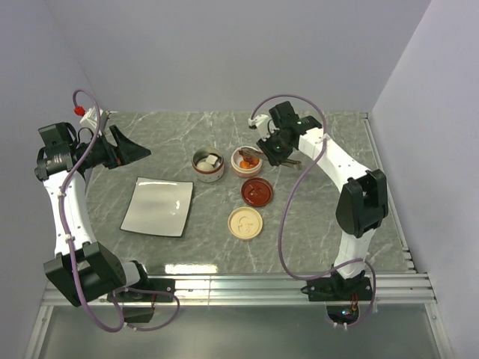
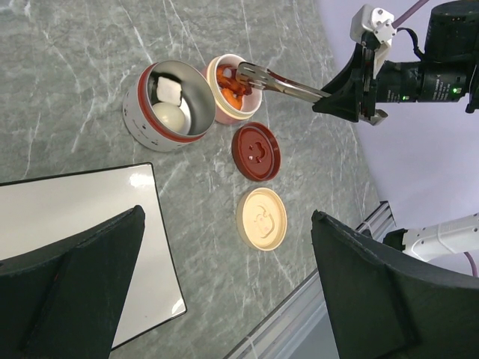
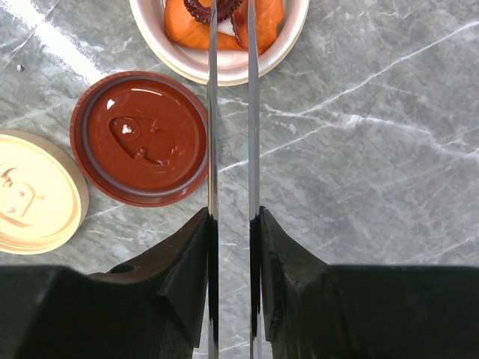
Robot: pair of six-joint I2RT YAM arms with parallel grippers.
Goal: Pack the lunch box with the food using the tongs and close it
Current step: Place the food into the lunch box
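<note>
The left tool [image 1: 138,153] hangs far to the left of the dark red lid [image 1: 257,192], over the worktop's [image 1: 322,134] left part, its fingers spread wide apart. The white square plate [image 1: 157,206] lies flat, left of that lid. Behind and left of the lid stands a round steel tub [image 1: 208,166] with a red band, holding a white egg-like ball [image 2: 171,117] and a white block [image 2: 169,90]. A cream lid [image 1: 245,223] lies just in front of the red lid. Just behind it stands the pale pink tub [image 1: 247,161], holding orange pieces [image 3: 183,26] and a dark curled piece [image 3: 228,7]. The tongs [image 3: 212,134] reach into this tub, arms nearly parallel; whether the tips pinch anything cannot be told. Behind and right of the lid, the right tool [image 3: 230,224] is clamped on the tongs.
</note>
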